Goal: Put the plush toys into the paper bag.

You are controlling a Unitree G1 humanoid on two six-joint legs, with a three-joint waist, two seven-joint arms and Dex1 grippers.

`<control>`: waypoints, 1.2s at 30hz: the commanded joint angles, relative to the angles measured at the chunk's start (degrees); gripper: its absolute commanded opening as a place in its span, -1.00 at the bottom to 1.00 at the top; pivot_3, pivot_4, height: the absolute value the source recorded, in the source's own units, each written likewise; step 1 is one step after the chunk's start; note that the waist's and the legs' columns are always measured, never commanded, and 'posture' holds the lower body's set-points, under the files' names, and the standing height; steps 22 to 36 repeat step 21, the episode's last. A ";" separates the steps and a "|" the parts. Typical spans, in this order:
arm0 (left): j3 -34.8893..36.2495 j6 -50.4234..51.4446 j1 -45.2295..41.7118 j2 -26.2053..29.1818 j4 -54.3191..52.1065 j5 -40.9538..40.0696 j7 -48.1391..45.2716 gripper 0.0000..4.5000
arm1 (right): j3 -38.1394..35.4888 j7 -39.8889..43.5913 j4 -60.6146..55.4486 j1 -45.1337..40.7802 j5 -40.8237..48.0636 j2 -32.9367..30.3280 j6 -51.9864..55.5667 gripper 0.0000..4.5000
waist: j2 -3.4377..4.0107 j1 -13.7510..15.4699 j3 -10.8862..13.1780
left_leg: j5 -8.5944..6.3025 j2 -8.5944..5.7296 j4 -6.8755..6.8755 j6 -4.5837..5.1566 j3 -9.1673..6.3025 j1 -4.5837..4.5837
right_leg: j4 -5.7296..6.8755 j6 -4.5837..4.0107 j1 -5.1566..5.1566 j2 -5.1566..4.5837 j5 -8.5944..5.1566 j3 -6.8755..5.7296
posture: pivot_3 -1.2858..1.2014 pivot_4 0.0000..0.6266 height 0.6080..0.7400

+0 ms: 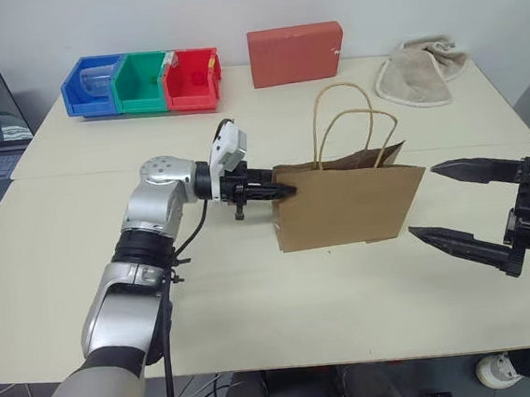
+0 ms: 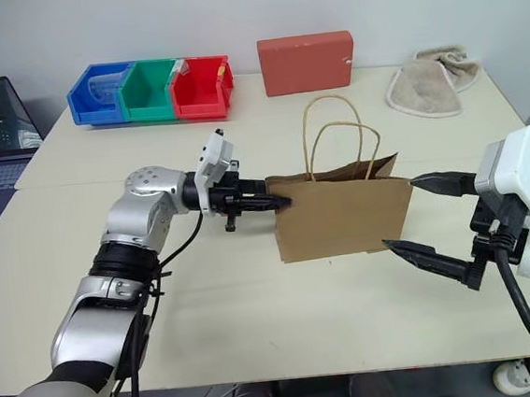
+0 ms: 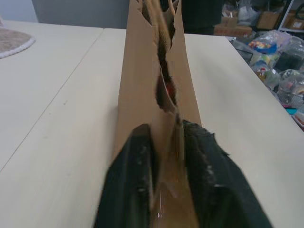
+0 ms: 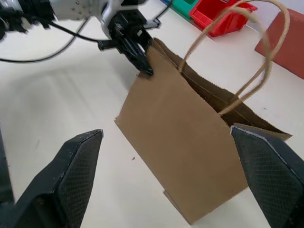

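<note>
Fingers of the left gripper pinch the top left edge of the paper bag, one black finger on each side of the brown paper. That bag stands upright mid-table with its loop handles raised; something red shows through its narrow mouth in the left wrist view. Right of the bag, apart from it, the right gripper hangs with jaws spread wide, holding nothing. Far back lie the red box, the beige towel and coloured bins.
</note>
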 commanded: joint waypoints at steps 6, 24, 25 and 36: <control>8.12 6.04 12.06 14.25 -19.94 0.50 7.11 0.84 | 4.38 12.55 11.34 -1.53 -11.74 -4.70 -9.53 1.00 | 0.01 -0.93 0.01 | 0.00 0.06 -0.04 0.00 0.04 0.03 | 0.00 0.00 -0.01 0.00 0.00 0.02 | 0.03 -0.52 1.00; 27.75 17.83 33.65 32.20 -37.85 -5.04 13.20 0.95 | 11.34 30.30 30.63 -9.21 -23.87 -12.37 -20.17 1.00 | 0.06 -0.71 0.04 | -0.01 0.09 0.00 0.00 0.12 0.08 | -0.05 0.03 -0.01 -0.03 -0.03 0.03 | 0.03 -0.52 1.00; 27.75 17.83 33.65 32.20 -37.85 -5.04 13.20 0.95 | 11.34 30.30 30.63 -9.21 -23.87 -12.37 -20.17 1.00 | 0.06 -0.71 0.04 | -0.01 0.09 0.00 0.00 0.12 0.08 | -0.05 0.03 -0.01 -0.03 -0.03 0.03 | 0.03 -0.52 1.00; 27.75 17.83 33.65 32.20 -37.85 -5.04 13.20 0.95 | 11.34 30.30 30.63 -9.21 -23.87 -12.37 -20.17 1.00 | 0.06 -0.71 0.04 | -0.01 0.09 0.00 0.00 0.12 0.08 | -0.05 0.03 -0.01 -0.03 -0.03 0.03 | 0.03 -0.52 1.00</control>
